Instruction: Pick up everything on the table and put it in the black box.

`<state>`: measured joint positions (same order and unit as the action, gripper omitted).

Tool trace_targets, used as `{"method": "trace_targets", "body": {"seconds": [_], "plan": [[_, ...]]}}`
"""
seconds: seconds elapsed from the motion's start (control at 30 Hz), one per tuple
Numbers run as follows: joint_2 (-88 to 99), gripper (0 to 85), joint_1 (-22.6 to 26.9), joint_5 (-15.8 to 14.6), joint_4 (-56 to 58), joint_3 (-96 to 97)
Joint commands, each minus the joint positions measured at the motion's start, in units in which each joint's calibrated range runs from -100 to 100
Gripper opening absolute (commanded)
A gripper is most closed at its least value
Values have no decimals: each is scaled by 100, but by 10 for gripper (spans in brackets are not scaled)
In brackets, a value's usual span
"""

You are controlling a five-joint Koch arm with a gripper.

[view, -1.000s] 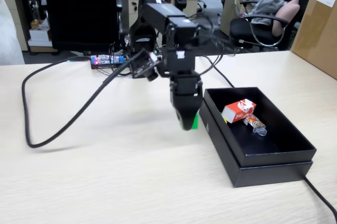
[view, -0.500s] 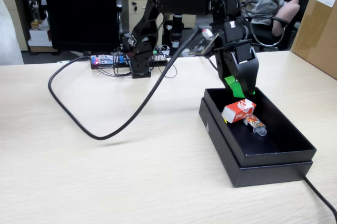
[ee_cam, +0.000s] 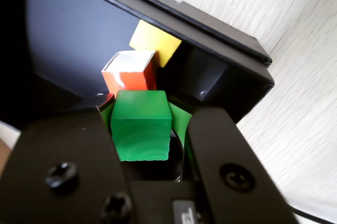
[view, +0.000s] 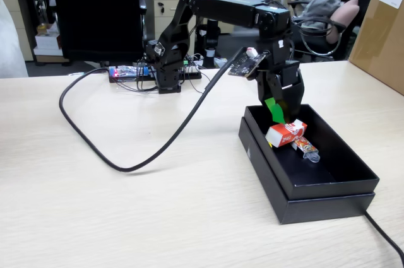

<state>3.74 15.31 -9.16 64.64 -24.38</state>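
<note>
We see the black gripper (ee_cam: 152, 129) clamping the small green cube (ee_cam: 141, 125) above the shallow matte black box (view: 328, 186); red swirl-marked carton (view: 286, 132) and yellow cube (ee_cam: 154, 41) inside.

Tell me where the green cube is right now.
In the wrist view the green cube sits clamped between the jaws, just above the red carton and yellow cube. In the fixed view it hangs over the black box's far left end.
</note>
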Motion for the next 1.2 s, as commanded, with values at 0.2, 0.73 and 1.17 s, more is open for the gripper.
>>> {"method": "trace_targets", "body": {"seconds": [0.2, 0.73, 1.17], "plan": [[458, 356, -122, 29, 55, -227], [447, 431, -816, 103, -101, -1179], [447, 441, -1543, 484, -1207, 126]]}}
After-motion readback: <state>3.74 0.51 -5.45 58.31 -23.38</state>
